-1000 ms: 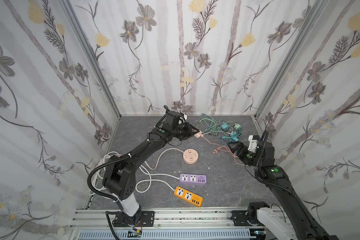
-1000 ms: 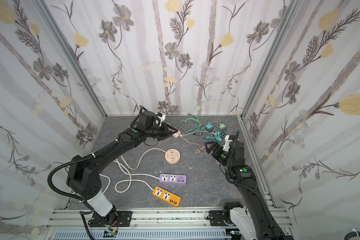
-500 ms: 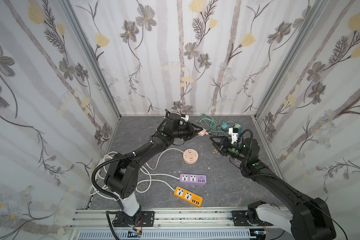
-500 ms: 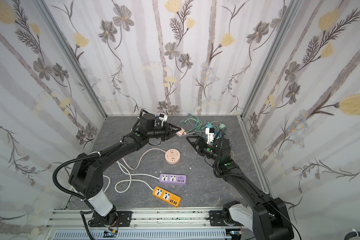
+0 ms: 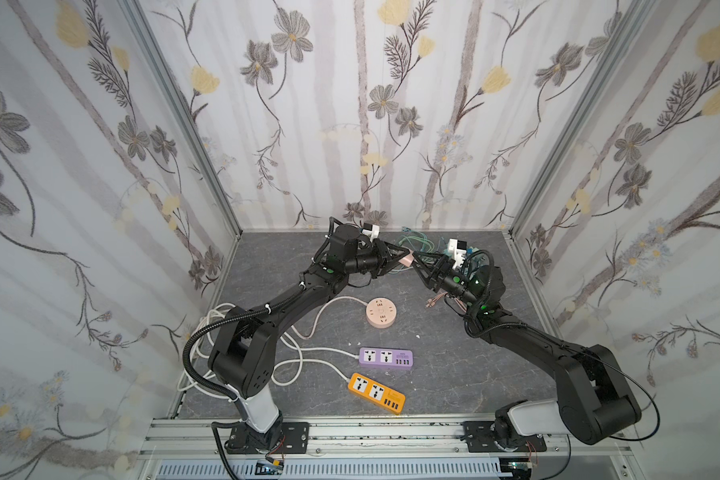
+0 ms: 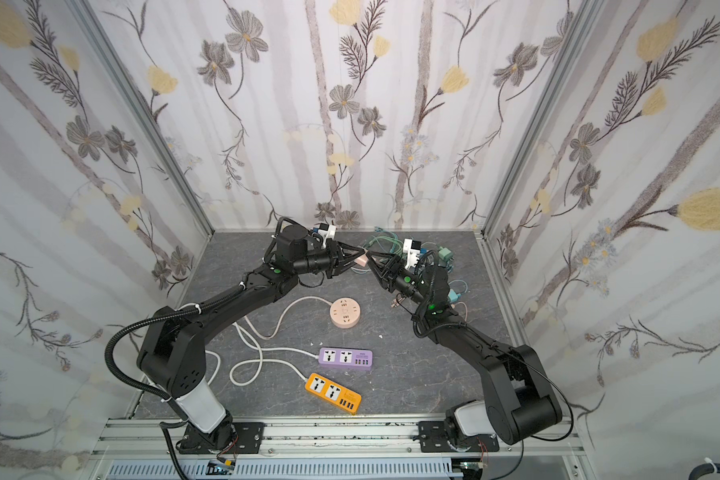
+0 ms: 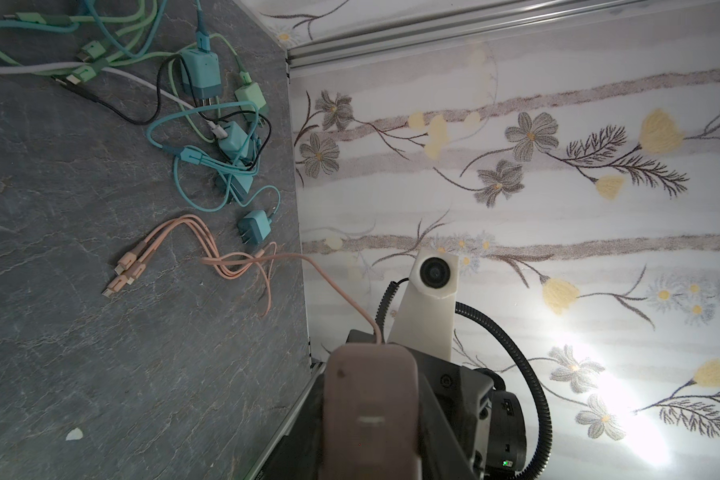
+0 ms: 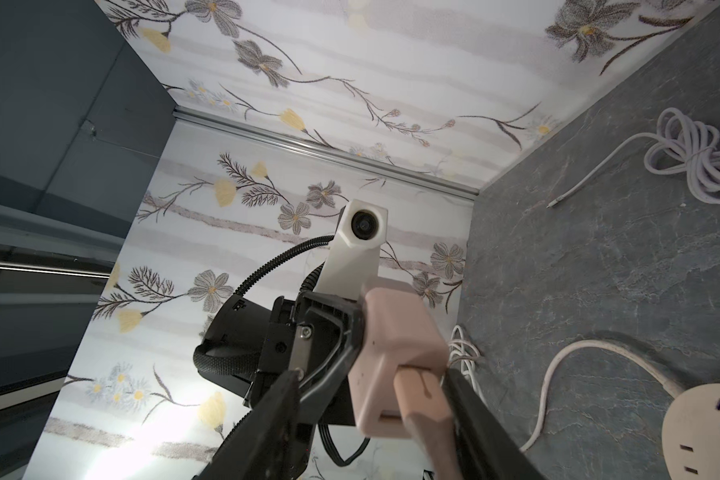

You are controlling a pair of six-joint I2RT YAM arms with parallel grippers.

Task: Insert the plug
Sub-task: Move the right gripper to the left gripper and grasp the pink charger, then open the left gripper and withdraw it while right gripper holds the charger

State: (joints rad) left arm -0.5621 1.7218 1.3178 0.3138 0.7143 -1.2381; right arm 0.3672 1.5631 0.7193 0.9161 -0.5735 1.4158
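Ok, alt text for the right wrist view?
The left gripper holds a pink plug mid-air, its cable end between the right gripper's open jaws. Behind are floral walls; a round pink socket and a white cable coil lie on the grey floor.

A robot test cell: floral-papered panels [image 5: 350, 124] box a slate floor [image 5: 433, 374], arms [image 5: 292, 299] mounted on aluminium rail [image 5: 371, 432].

Tangle of teal chargers [image 7: 200, 72] beside the floral wall [image 7: 516, 187]
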